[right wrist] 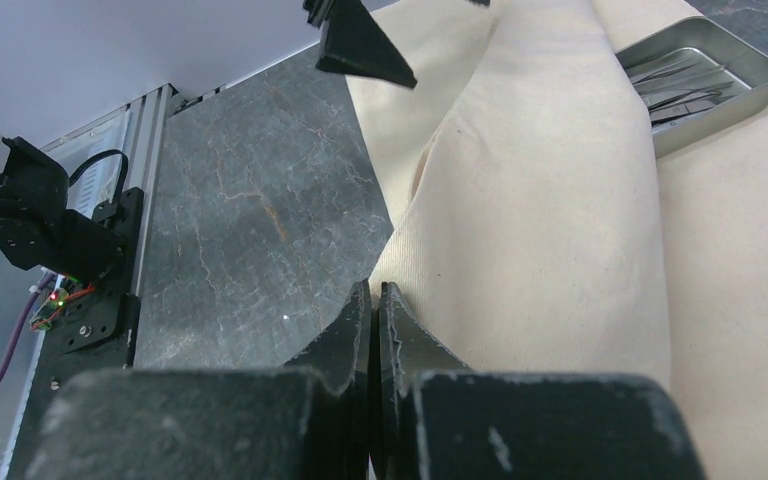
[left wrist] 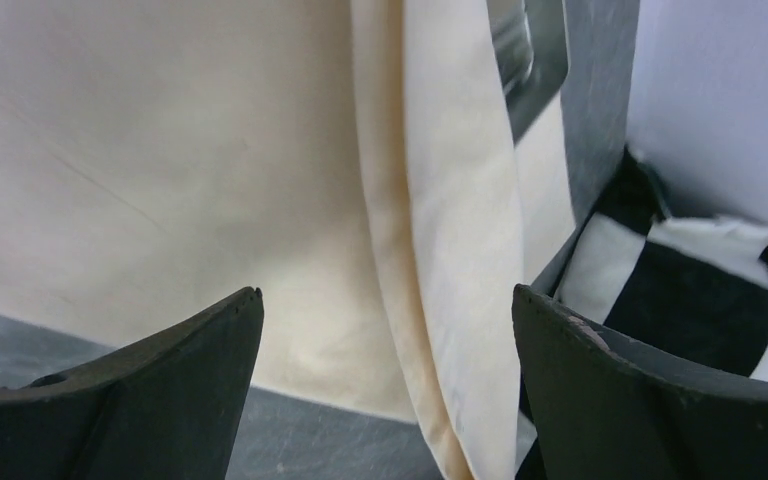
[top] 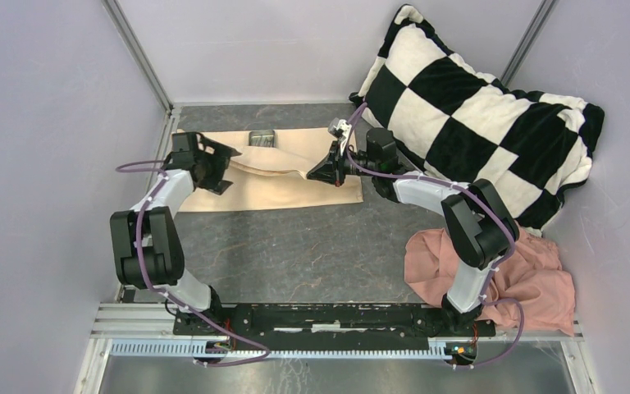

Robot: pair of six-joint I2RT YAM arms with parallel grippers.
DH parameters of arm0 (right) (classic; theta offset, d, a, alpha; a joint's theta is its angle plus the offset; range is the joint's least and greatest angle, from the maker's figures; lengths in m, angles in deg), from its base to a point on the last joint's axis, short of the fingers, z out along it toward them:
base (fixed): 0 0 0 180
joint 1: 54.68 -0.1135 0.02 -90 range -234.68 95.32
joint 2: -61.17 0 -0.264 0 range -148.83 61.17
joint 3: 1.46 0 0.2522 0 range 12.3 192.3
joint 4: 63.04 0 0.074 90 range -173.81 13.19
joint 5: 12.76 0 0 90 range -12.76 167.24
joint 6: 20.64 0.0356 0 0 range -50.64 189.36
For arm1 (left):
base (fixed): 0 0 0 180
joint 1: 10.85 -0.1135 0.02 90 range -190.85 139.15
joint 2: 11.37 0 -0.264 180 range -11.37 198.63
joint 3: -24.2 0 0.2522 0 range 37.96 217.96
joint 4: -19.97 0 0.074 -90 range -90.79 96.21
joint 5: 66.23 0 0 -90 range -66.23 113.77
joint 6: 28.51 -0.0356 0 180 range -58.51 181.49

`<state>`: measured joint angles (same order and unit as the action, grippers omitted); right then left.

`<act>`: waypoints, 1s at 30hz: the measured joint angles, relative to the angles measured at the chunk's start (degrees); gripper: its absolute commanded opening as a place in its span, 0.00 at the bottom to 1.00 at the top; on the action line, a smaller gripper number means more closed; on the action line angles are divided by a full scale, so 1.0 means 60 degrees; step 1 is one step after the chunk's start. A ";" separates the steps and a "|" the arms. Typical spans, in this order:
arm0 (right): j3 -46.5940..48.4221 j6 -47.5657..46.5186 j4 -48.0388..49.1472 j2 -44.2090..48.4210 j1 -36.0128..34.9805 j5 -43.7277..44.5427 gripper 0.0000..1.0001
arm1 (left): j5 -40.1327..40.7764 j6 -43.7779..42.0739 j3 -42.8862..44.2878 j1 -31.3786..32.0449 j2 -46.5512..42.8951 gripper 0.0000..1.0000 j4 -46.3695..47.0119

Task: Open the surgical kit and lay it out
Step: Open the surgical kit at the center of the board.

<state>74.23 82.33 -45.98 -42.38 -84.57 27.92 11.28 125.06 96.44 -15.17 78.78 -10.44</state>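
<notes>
"Surgical kit [top: 272, 190]: where does it lie?" the desk asks.

"On the far half of the dark stone-patterned table [top: 312, 246]," the photographer says. "Nearest the arm bases, at the right, a pink cloth [top: 533, 275] is heaped beside the right arm. Beyond a stretch of bare tabletop comes the beige cloth wrap [top: 213, 197], spread nearly flat, with one long raised fold [top: 267, 168] running across it from left to right."

"And the claws?"

"The left gripper [top: 225, 170] hangs over the wrap's left part, close to the fold's left end. Its fingers are spread wide with nothing between them; its own camera shows only cloth in the gap. The right gripper [top: 312, 174] sits at the fold's right end with its tips pressed together. They meet right at the cloth's edge, but I cannot tell whether any fabric is pinched between them."

"What lies behind?"

"A small grey metal tray [top: 261, 138] rests on the wrap's far edge. The right wrist camera shows slim steel instruments [right wrist: 685, 85] lying inside it. A black-and-white checkered pillow [top: 476, 115] leans in the far right corner, just beyond the wrap's right end."
</notes>
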 measured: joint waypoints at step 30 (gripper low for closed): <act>-0.0444 0.0342 0.0455 0.0168 0.0000 -0.0200 0.00 | 0.0073 -0.0907 0.3217 -0.1690 0.3974 0.24 0.1559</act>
<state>71.56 84.38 -43.24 -41.37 -84.57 26.72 11.72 119.61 115.74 -25.31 102.63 -1.08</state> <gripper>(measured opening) 0.022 0.354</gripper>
